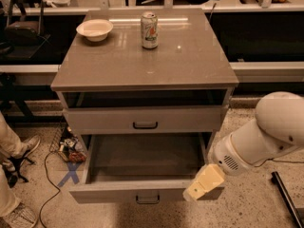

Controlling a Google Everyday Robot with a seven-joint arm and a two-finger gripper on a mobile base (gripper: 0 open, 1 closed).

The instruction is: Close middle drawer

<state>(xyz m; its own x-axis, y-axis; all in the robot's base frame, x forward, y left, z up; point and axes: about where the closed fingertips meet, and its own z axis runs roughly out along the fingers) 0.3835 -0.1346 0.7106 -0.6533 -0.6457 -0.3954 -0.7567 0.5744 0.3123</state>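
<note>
The grey cabinet (142, 61) stands in the middle of the camera view. Its middle drawer (142, 156) is pulled far out, showing a bare inside. The drawer's flat front (118, 194) carries a small dark loop handle (147, 199). Above it, the uppermost drawer front (104, 120) has its own dark handle. The lowest drawer is hidden under the open one. My gripper (204, 183), a cream-coloured end on the white arm (266, 137), is at the right end of the middle drawer's front edge, right against or overlapping it.
A white bowl (95, 29) and a drink can (149, 30) stand on the cabinet top. A person's legs and shoes (14, 151) are at the left. Cables and a blue cross mark (71, 172) lie on the floor left of the drawer. A dark pole (287, 198) lies at the lower right.
</note>
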